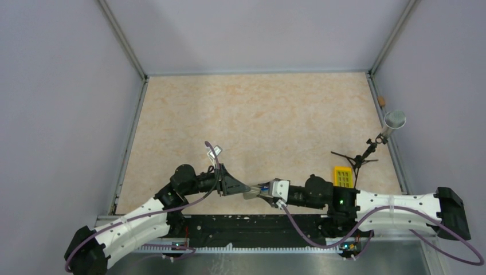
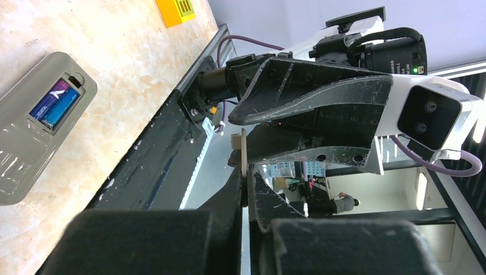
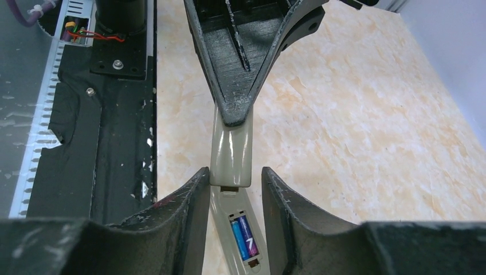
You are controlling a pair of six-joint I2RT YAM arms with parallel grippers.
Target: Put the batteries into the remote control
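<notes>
**Batteries (image 3: 243, 240) seated, cover (image 3: 231, 150) yet to go on**

Top view: the two arms meet nose to nose near the front edge of the marbled table (image 1: 258, 114). The left gripper (image 1: 245, 188) and the right gripper (image 1: 265, 193) are almost touching. Between them show only a sliver of grey and a fleck of blue, too small to sort out.

Left wrist view: the remote control (image 2: 28, 154) lies flat on the table, grey back up. A blue and a purple battery sit side by side in its open recess. The left gripper's jaws are narrow, pinching the thin cover edge-on, clear of the remote.

Right wrist view: the right gripper's fingers (image 3: 189, 200) stand moderately apart and clamp nothing. The free end of the cover hangs between their tips, and the remote lies just below with its recess in plain sight.

The step in hand looks like passing the cover to the right gripper. To close the recess well afterwards:
- Line the cover's long axis up with the remote's before lowering it.
- Steady the remote by its long sides with the left gripper, since it may skid on the smooth table.
- Set the cover's leading edge down flat, then slide it home rather than press it.
- The pinch on the cover is narrow, so a skewed push could pivot it in the jaws.
</notes>
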